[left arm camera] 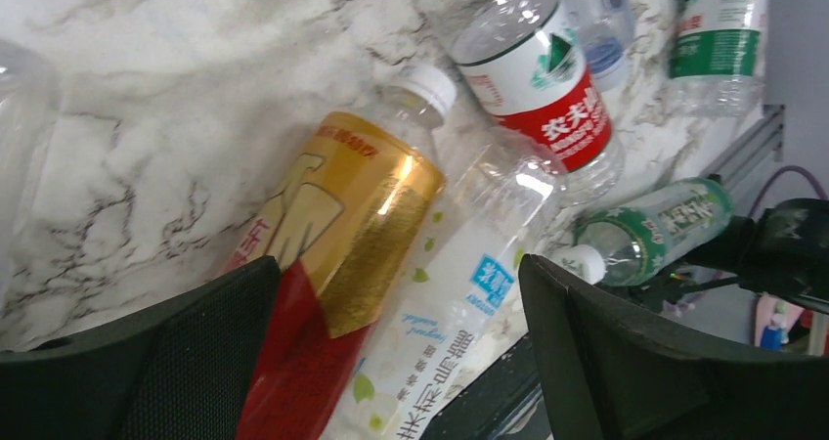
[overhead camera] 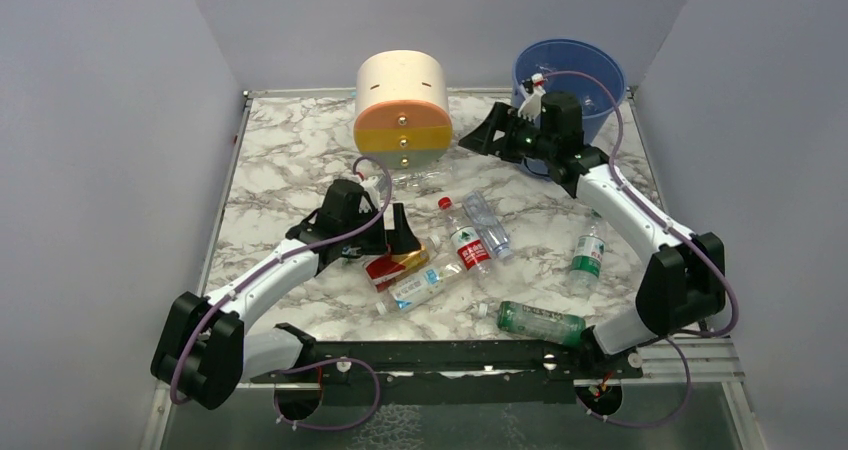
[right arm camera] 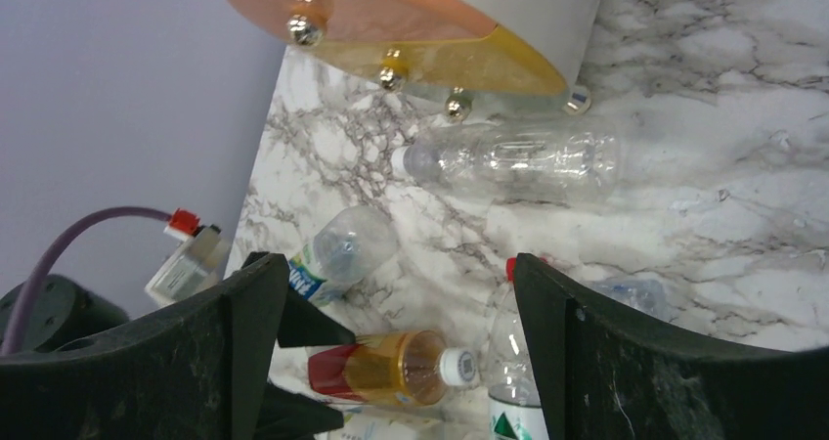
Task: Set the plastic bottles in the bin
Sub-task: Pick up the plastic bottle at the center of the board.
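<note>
Jaws spread wide, the left gripper (overhead camera: 401, 234) is hanging over a gold-and-red bottle (left arm camera: 342, 225) and a white-labelled bottle (left arm camera: 459, 303) lying side by side between its fingers. The right gripper (overhead camera: 478, 140), likewise gaping, is pointing toward the drawer unit (overhead camera: 402, 110), the blue bin (overhead camera: 617, 75) standing just behind its wrist.

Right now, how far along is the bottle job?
Done: cannot tell; the bin interior is mostly hidden. In hand: nothing; left gripper open over the gold-label bottle, right gripper open by the bin. Left: at least seven bottles lie on the table.
</note>
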{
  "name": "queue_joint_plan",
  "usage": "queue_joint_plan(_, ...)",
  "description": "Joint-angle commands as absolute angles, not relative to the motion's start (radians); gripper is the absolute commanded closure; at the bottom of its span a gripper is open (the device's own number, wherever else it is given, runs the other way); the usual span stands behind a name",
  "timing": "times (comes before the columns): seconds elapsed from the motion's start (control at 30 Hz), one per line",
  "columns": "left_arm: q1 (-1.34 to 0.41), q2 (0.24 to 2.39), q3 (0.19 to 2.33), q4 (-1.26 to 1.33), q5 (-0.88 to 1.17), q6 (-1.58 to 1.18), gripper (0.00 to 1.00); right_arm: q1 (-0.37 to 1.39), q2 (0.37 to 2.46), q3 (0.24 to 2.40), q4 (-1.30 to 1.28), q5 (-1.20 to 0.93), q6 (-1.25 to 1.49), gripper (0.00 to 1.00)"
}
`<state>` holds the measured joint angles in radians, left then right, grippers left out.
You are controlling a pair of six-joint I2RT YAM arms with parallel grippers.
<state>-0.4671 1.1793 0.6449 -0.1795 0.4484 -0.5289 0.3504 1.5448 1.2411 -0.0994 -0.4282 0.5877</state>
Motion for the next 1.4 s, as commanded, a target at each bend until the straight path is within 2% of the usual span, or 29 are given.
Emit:
queue_joint_plan(0.0, -0.479, 1.159, 0.656, -0.296, 0.306, -0.464, 0.01, 0.367, 1.444, 1.191, -0.105, -0.481, 0.619, 0.12)
queue_joint_plan(0.53, -0.646, 1.174, 0.648, -0.321, 0.121, -0.532, 0.01, 0.383, 1.271, 1.073, -0.125, -0.48, 0.63, 0.12)
queue_joint_plan(1.03, -0.726, 1.24, 0.671, -0.402, -0.121, -0.532, 0.01, 0.386, 1.295, 1.056, -0.101, -0.494, 0.641, 0.12)
queue_joint_plan(1.37, -0.76, 1.301, 0.694, -0.407, -0.164, -0.531, 0.04, 0.388, 1.31, 1.043, -0.087, -0.493, 0.649, 0.12)
